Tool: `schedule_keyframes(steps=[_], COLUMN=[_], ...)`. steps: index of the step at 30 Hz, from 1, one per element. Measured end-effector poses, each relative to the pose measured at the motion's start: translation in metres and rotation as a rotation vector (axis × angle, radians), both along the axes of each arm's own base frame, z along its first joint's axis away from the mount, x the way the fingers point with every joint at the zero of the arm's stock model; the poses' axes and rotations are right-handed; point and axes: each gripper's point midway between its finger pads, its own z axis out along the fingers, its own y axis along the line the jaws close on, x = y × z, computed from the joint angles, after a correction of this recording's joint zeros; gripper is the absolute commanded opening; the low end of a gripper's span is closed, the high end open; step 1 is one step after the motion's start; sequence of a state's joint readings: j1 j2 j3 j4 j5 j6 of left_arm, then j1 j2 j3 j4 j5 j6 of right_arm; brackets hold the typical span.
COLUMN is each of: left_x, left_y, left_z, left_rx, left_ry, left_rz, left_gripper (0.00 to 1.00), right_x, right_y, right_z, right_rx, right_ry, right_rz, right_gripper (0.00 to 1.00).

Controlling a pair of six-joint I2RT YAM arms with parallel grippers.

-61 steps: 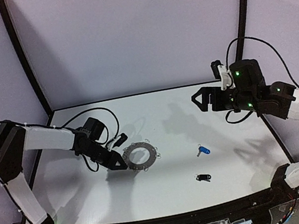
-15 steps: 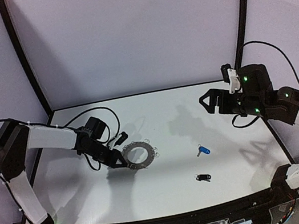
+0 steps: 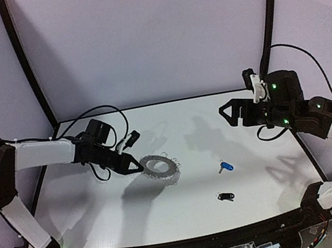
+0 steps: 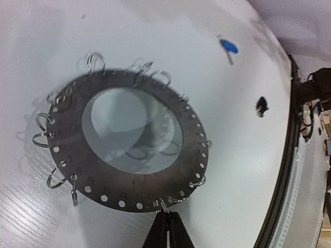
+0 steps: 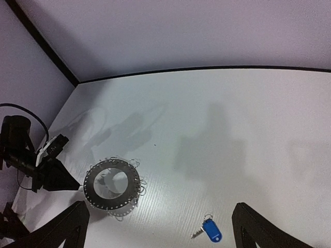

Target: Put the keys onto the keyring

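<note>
The keyring point(image 3: 159, 165), a flat dark grey ring fringed with thin wire loops, hangs tilted just above the white table point(image 3: 173, 129), and its shadow falls beneath it. My left gripper point(image 3: 139, 165) is shut on one wire loop at the ring's near edge. In the left wrist view the keyring point(image 4: 192, 155) fills the frame, and the gripper point(image 4: 167, 219) pinches the loop. To the right lie the blue-headed key point(image 3: 226, 166) and the black-headed key point(image 3: 226, 197). My right gripper point(image 3: 231, 112) hovers open and empty, high above the blue key point(image 5: 211, 230).
A black rim point(image 3: 174, 241) borders the table's near edge, and black posts point(image 3: 26, 65) frame the pale back walls. Cables trail from both arms. The right wrist view also shows the keyring point(image 5: 133, 185) and my left gripper point(image 5: 51, 175).
My left gripper has shut on a wire loop, raised the keyring off the table and carried it slightly right. The right arm shifted only a little.
</note>
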State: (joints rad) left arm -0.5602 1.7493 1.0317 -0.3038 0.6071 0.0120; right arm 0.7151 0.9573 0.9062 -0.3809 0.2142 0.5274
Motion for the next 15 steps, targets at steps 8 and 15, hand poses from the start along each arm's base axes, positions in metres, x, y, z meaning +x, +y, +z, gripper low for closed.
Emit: schedule_keyframes(steps=[8, 15], left_x=[-0.024, -0.066], left_y=[-0.037, -0.065], left_z=[0.117, 0.193], left_rx=[-0.327, -0.514], left_ry=[-0.155, -0.265], left_rz=[-0.189, -0.432], left_gripper=[0.01, 0.01], right_x=[-0.02, -0.055], right_y=[0.04, 0.089], right_z=[0.012, 0.03], right_rx=[0.031, 0.06], right_ry=[-0.138, -0.244], right_rz=[0.292, 0.683], right_gripper=[0.98, 0.93])
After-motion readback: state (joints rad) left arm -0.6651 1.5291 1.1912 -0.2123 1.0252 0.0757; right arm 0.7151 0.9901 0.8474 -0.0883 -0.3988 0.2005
